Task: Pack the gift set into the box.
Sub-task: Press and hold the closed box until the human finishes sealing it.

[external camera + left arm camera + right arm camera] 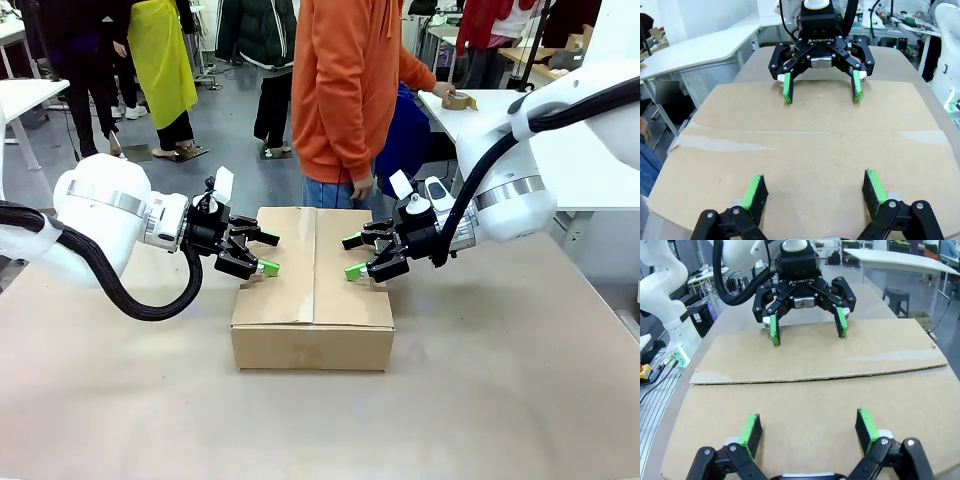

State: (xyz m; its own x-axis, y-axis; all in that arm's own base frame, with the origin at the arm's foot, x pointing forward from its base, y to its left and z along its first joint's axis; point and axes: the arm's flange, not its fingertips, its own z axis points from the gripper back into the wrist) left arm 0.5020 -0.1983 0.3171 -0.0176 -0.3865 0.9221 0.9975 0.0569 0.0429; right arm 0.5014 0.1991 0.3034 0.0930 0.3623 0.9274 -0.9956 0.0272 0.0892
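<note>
The box (312,290) is a brown cardboard carton standing in the middle of the table, its top flaps folded flat and meeting at a centre seam. The gift set is hidden. My left gripper (268,253) hovers open at the box's left top edge, its green pads pointing inward. My right gripper (352,256) is open at the right top edge, facing it. In the left wrist view my left gripper (813,180) spreads over the box top (805,150), with the right gripper (821,92) opposite. The right wrist view mirrors this: right gripper (807,421), box top (815,390), left gripper (807,330).
A person in an orange hoodie (345,90) stands at the far side just behind the box, one hand (362,187) hanging near its far edge. The tan table (500,400) stretches in front and to both sides. White tables (560,150) stand at the back right.
</note>
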